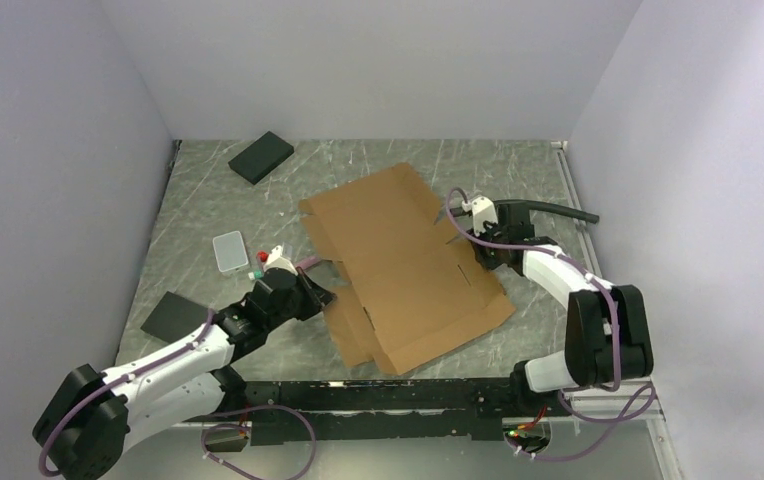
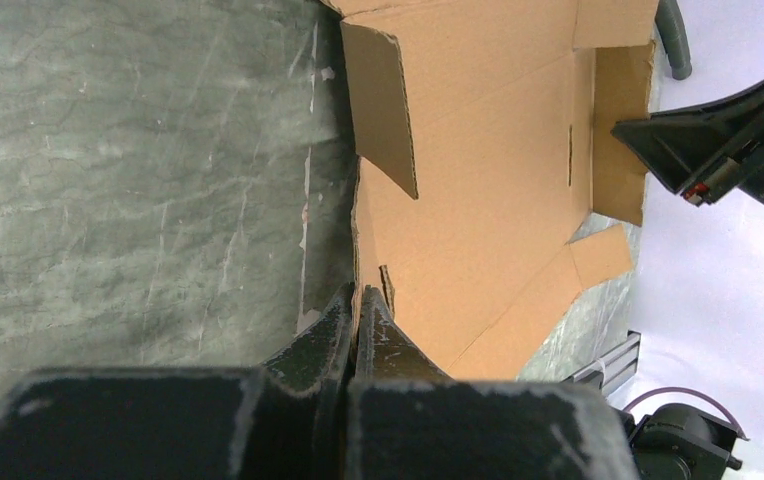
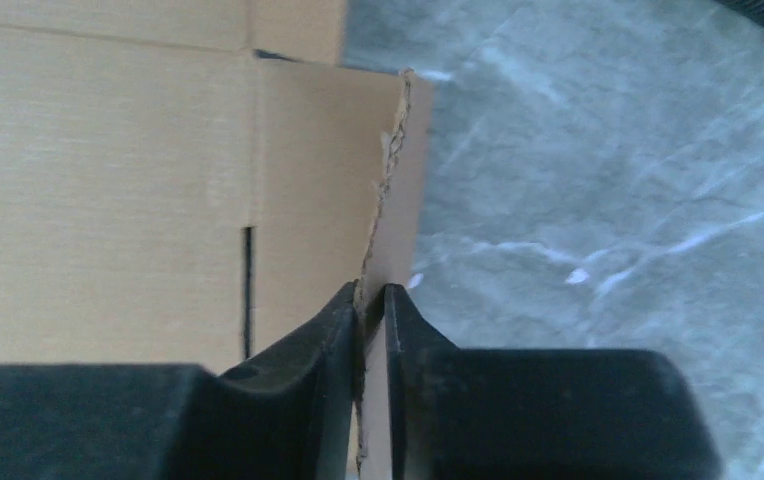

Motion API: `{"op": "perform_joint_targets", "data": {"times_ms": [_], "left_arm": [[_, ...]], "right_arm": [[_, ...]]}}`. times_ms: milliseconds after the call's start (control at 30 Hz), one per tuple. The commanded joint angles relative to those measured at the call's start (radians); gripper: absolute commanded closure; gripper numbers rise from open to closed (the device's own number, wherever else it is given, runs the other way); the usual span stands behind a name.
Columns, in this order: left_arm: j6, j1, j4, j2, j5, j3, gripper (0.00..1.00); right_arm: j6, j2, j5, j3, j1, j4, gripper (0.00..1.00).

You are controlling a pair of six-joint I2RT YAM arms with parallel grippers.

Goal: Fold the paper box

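Top external, mid-frame: left end effector (image 1: 328,280) pinches the paper box (image 1: 403,265) at its left edge, right end effector (image 1: 479,254) clamps the right edge

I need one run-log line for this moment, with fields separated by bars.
left fingers: shut on paper box left edge | right fingers: shut on its right flap | box: unfolded, on table

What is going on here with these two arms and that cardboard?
Two robot arms are working on a brown paper box that lies opened out on the table. The left gripper is shut on the sheet's left edge. The right gripper pinches a flap on the opposite edge. The cardboard lies mostly flat, and the box is not yet folded.
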State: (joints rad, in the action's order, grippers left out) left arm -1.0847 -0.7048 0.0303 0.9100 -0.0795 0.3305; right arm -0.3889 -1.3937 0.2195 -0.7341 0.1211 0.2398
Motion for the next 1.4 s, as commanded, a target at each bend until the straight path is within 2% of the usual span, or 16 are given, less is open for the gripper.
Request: {"op": "perform_joint_targets", "data": {"times_ms": [0,67,233,267,400,600,733,867,1100,1367], "left_arm": [[0.021,-0.007,0.022,-0.024,-0.016,0.015,1.0],[0.031,-0.007,0.013,-0.036,-0.021,0.018,1.0],[0.083,-0.007,-0.028,-0.052,-0.028,0.051,0.95],[0.098,-0.007,-0.056,-0.055,-0.034,0.065,0.91],[0.176,-0.007,-0.132,-0.076,-0.057,0.126,0.67],[0.361,-0.005,-0.302,-0.139,-0.113,0.285,0.25],[0.506,-0.005,-0.401,-0.174,-0.156,0.398,0.1],[0.643,-0.005,-0.412,-0.201,-0.168,0.467,0.04],[0.852,-0.005,-0.303,-0.209,-0.127,0.539,0.01],[0.913,-0.005,-0.19,-0.172,0.038,0.508,0.0]], "right_arm": [[-0.004,-0.042,-0.158,-0.069,0.007,-0.056,0.9],[-0.002,-0.03,-0.169,-0.072,0.009,-0.059,0.99],[-0.042,0.112,-0.13,-0.069,-0.002,-0.053,1.0],[-0.052,0.15,-0.099,-0.067,-0.014,-0.046,1.0],[-0.083,0.286,-0.002,-0.058,-0.08,-0.039,1.0],[-0.188,0.432,0.124,-0.077,-0.113,0.004,1.0],[-0.254,0.429,0.15,-0.181,-0.115,0.088,1.0],[-0.314,0.393,0.186,-0.349,-0.115,0.191,1.0],[-0.433,0.276,0.235,-0.689,-0.115,0.396,1.0],[-0.607,0.224,0.364,-0.976,-0.11,0.64,1.0]]}}
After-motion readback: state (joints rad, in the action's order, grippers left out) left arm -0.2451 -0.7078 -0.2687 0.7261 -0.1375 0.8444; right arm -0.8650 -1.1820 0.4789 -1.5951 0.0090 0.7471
